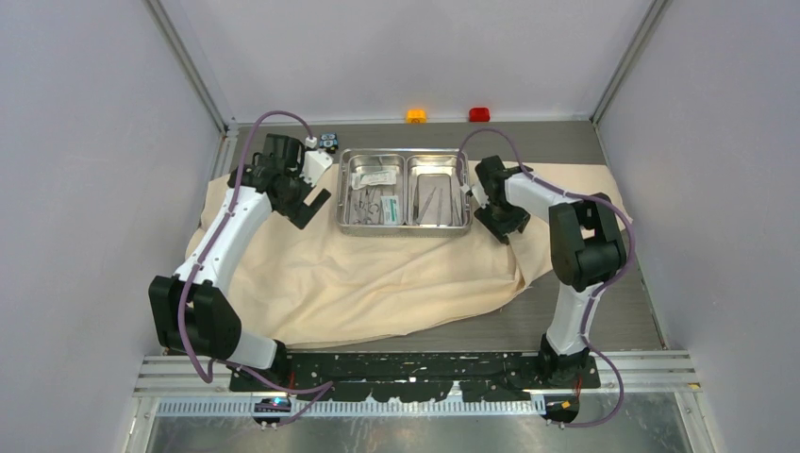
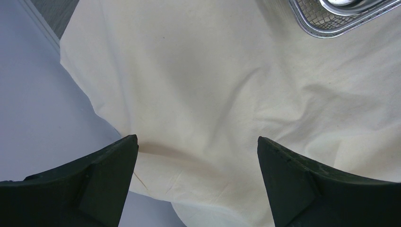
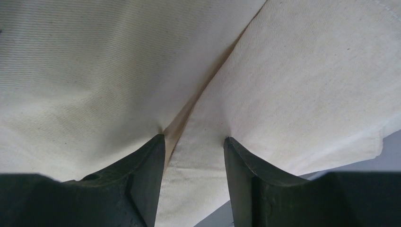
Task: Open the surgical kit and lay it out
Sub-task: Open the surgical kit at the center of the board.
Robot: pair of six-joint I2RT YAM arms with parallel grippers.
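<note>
Beside tray [image 1: 404, 229] on cloth wrap [image 1: 377, 274] | left gripper [image 2: 197, 139] wide open, empty | right gripper [image 3: 195, 137] part-open astride fold [image 3: 203, 85] | risk: tugging cloth drags tray, spills tools [image 1: 370, 203]

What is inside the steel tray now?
In the steel tray, the left compartment holds a white-and-green packet and ring-handled instruments; the right one holds thin straight tools. Anything beneath them is covered, and they are too small to count.
</note>
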